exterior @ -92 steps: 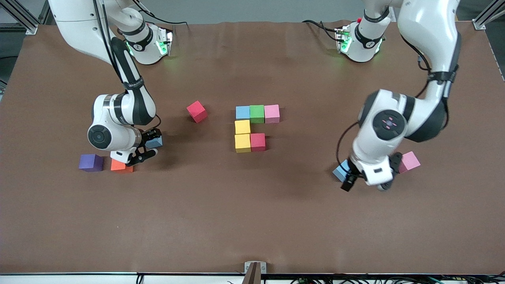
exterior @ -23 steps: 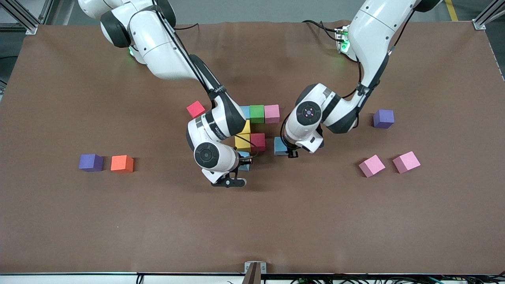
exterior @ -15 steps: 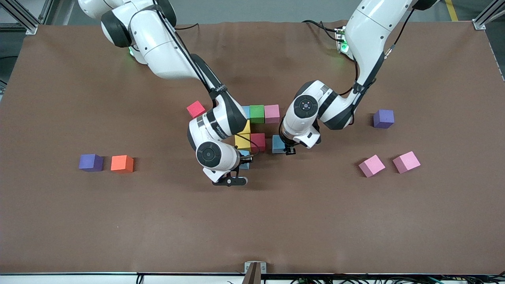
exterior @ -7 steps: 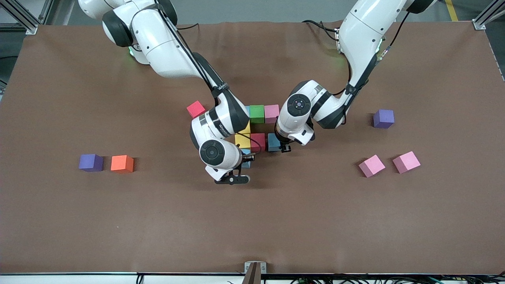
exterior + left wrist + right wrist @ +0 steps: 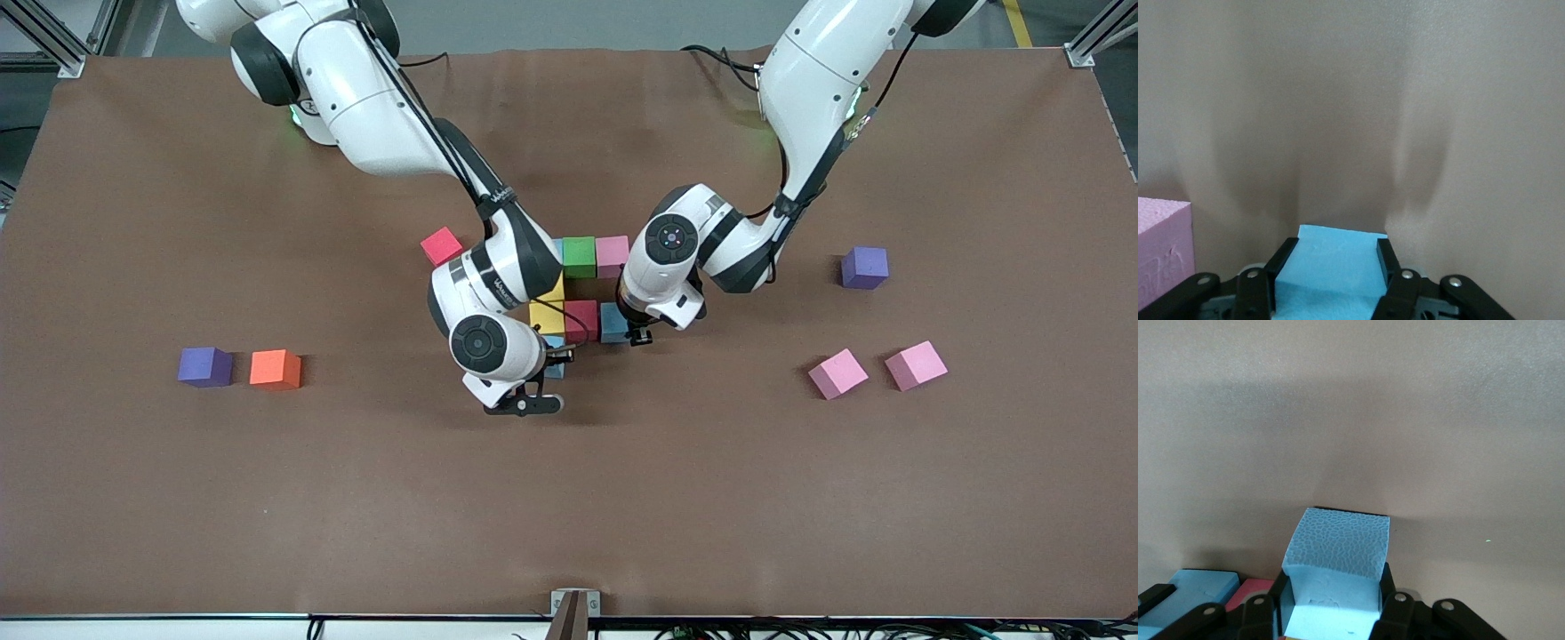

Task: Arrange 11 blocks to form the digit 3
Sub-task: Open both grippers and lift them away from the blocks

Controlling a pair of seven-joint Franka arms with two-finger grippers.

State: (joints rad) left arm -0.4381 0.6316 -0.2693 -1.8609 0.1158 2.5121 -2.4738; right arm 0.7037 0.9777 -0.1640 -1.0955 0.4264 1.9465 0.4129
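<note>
Near the frame's centre in the front view, the digit 3 [image 5: 578, 289] is partly built: a top row of light blue (mostly hidden by the arm), green block [image 5: 579, 256] and pink block [image 5: 613, 255], two yellow blocks [image 5: 545, 316] stacked down one side, and a red block [image 5: 581, 320] in the middle row.

The left end effector [image 5: 637, 331] is clamped narrow on a light blue block [image 5: 612, 323], which sits touching the red block and completes the middle row. The right end effector [image 5: 553, 364] is likewise closed on another light blue block [image 5: 1337, 573], just below the lower yellow block, at the spot for the connecting cube.

So the step in hand is seating these two blocks. Next, each end effector should open and lift straight up without nudging the neighbours.

The bottom row remains to be built; an orange block [image 5: 275, 369] at centre left, two pink blocks [image 5: 876, 369] at centre right and a loose red block [image 5: 442, 245] are still free.
</note>
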